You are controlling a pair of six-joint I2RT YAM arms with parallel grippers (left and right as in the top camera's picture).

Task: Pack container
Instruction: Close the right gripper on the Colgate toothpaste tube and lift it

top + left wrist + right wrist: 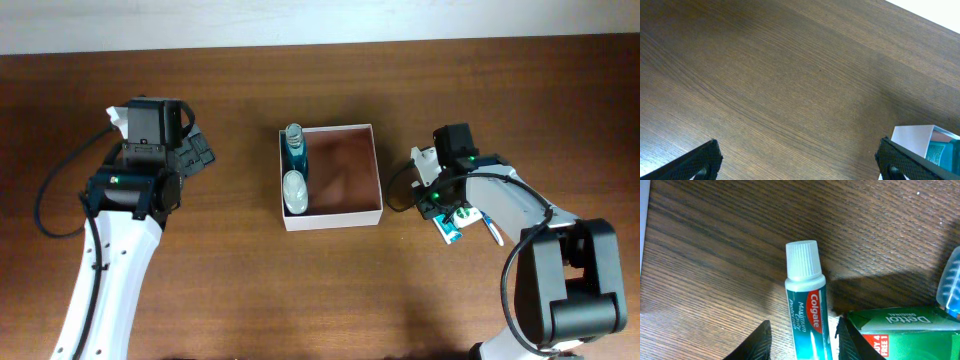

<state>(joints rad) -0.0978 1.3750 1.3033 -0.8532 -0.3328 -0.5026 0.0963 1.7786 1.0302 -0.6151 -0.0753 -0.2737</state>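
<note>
Right jaws: partly open, set astride a toothpaste tube (pixel 806 305) in the lower middle of the wrist view, without a closed grip on it. A strip of desk (pixel 715 255) shows between the lower-left finger (pixel 759 341) and the tube. The lower-right finger (pixel 847 340) stands close to the tube's other side, and contact there cannot be made out. The tube lies flat, its white ribbed cap toward the top of the frame. A green carton (pixel 900 325) lies just beside it at lower right. A translucent blue item (pixel 950 285) is cut off by the right edge and cannot be identified.

Left jaws: spread to their widest and holding nothing, with one finger (pixel 700 162) in each lower corner of the wrist view and wood grain between them.

The container (pixel 335 219) sits at the centre of the overhead view, between the two arms and apart from both. Its white corner also shows at the lower right of the left wrist view. Along its left wall lie two small bottles end to end: a blue bottle (pixel 295 152) toward the top and a pale bottle (pixel 295 190) below it.
</note>
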